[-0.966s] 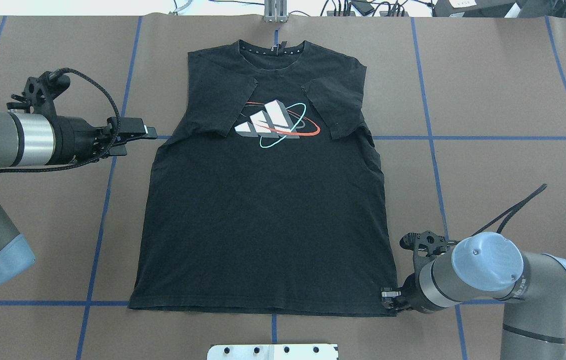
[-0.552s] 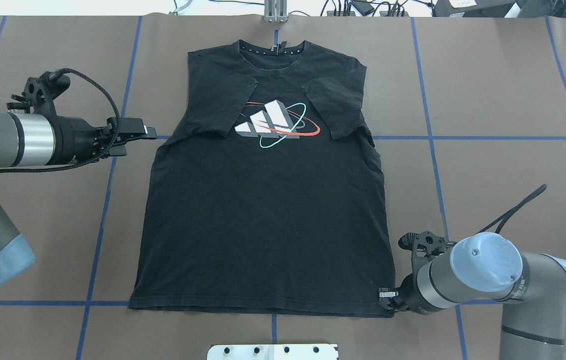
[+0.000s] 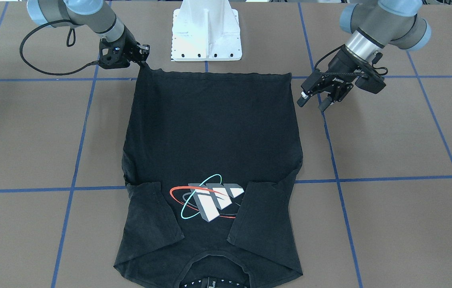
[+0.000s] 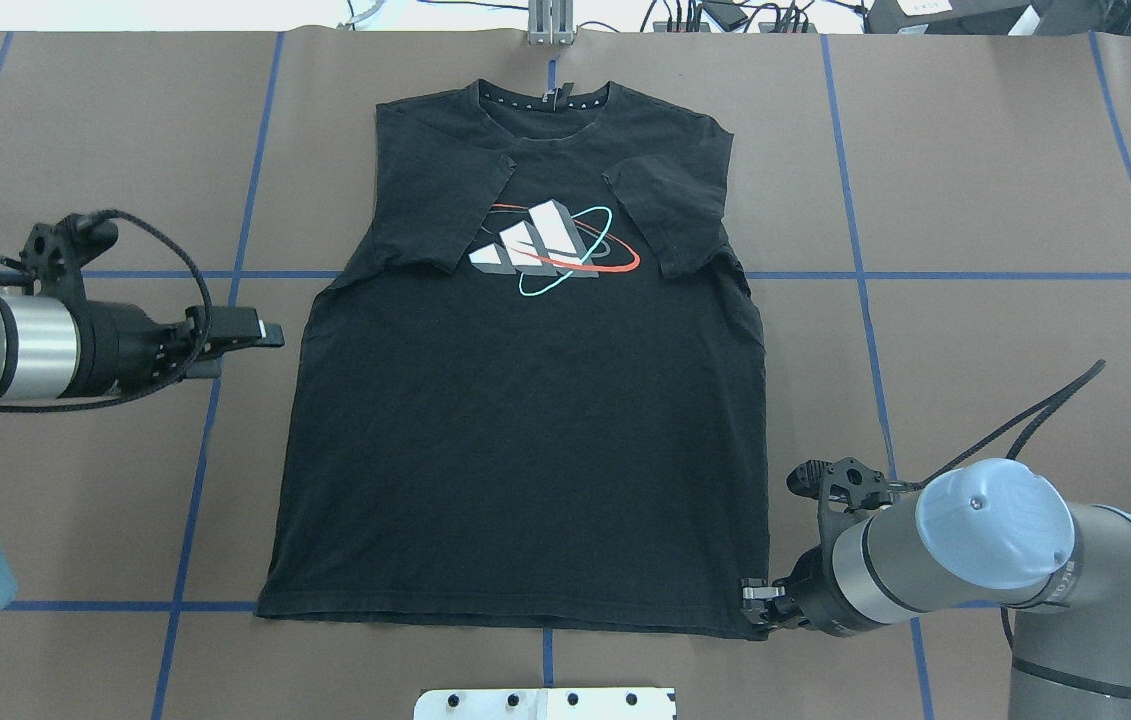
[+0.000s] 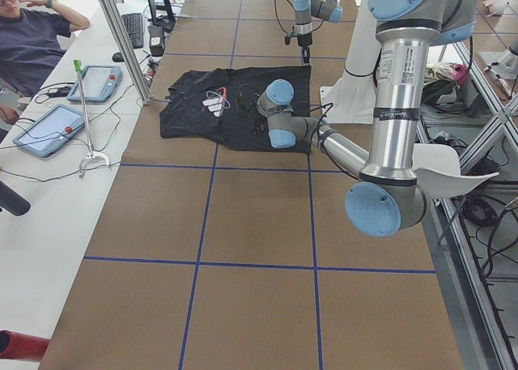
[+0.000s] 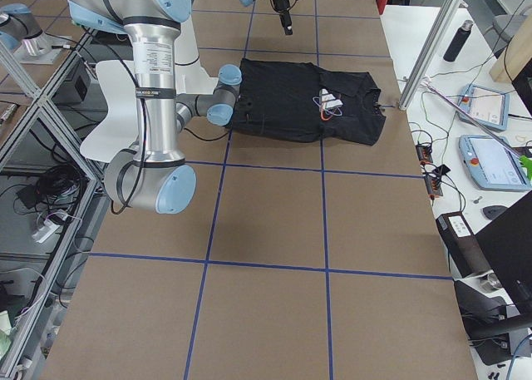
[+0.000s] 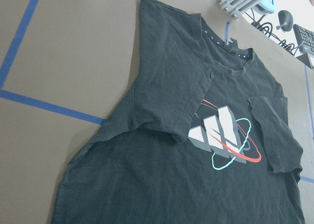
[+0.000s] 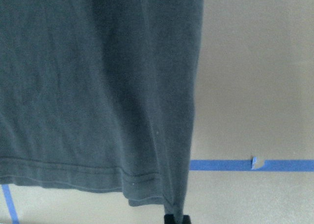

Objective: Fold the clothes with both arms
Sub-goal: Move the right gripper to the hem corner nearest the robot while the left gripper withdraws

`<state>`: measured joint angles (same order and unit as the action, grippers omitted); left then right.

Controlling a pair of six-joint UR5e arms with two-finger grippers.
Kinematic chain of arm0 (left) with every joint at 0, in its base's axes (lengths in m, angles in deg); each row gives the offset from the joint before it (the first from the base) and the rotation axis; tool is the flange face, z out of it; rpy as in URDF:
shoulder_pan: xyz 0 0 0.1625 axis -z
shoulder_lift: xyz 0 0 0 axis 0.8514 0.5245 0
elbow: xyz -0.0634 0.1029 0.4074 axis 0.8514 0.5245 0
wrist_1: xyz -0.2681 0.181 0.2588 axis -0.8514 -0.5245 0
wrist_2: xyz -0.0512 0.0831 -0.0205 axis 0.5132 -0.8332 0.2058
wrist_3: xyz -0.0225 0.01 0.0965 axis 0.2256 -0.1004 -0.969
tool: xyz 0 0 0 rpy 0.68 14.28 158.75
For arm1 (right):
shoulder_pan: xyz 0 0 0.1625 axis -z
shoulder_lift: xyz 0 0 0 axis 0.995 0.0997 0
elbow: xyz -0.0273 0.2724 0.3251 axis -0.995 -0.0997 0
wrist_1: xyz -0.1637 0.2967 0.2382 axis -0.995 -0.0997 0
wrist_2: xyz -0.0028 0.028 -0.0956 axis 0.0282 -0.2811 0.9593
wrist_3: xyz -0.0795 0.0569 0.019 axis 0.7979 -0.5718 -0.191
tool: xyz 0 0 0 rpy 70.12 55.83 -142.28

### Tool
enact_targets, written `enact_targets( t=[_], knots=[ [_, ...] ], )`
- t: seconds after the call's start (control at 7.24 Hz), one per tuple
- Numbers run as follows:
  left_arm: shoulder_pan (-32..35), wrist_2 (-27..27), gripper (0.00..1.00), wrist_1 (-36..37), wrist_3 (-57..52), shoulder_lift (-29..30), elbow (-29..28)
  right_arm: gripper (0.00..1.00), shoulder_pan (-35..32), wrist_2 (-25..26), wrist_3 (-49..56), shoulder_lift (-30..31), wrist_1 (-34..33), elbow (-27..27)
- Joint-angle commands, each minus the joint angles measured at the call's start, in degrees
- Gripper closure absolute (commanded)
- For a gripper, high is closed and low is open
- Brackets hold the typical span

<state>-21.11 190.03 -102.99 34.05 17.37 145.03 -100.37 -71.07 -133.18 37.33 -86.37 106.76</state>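
Black T-shirt [image 4: 525, 430] lies flat on table [image 4: 1005, 200], sleeves folded inward. My right claw [image 4: 760, 603] pinches one hem corner. My left claw [image 3: 312, 103] hovers spread, empty, beside shirt's side edge. Step looks like gripping hem. Next move probably needs left claw on other hem corner.

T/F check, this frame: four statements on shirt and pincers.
1. Both sleeves of the black short-sleeved T-shirt are folded in over its front. True.
2. The left pincer grips the cloth. False: it is open, beside the shirt's edge, off the cloth.
3. The right pincer is shut on a bottom hem corner. True.
4. The shirt lies print down. False: the grey-white block graphic with red and teal rings faces up.
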Motion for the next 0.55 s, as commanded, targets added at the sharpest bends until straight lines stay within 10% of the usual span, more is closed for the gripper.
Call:
enact_targets(
  t=[0.0,0.41],
  knots=[
    [-7.6,-0.9,0.02,-0.1,3.4,-5.3,2.3,1.00,-0.3,0.1,0.0,-0.2,0.5,1.6],
    [-18.7,-7.3,0.03,0.1,10.3,-6.8,1.4,1.00,-0.4,0.2,-0.2,-1.8,0.5,2.8]
  ],
)
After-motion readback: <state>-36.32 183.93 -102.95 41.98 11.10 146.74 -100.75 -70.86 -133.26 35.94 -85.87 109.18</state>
